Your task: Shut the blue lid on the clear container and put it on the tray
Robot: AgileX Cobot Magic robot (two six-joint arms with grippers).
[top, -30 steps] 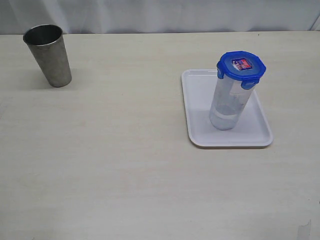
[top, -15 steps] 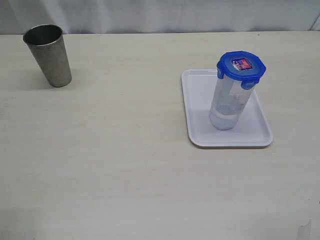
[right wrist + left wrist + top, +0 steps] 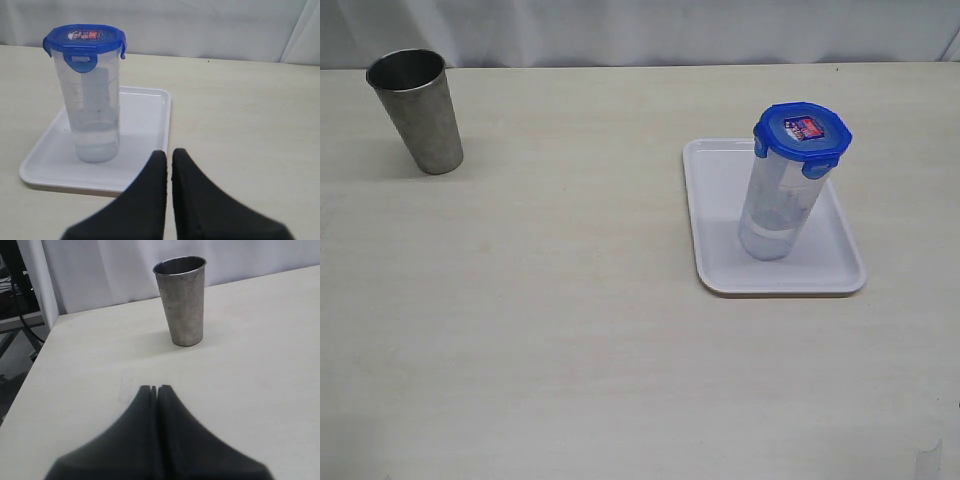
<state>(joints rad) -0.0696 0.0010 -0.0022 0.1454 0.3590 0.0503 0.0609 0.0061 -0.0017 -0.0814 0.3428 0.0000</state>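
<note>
Container (image 3: 775, 210), blue lid (image 3: 802, 132) snapped on, upright on tray (image 3: 715, 190). Left claw (image 3: 154, 388) and right claw (image 3: 169, 154) both pinched together, empty, away from it. Tall, narrow: easily toppled by a stray claw nudge.

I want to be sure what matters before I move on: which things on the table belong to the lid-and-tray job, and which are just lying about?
Belongs to the job:
- blue lid, seated on top of the container
- clear container, upright on the tray
- tray

Just lying about:
- grey metal cup, upright on the table, well apart from the tray
</note>
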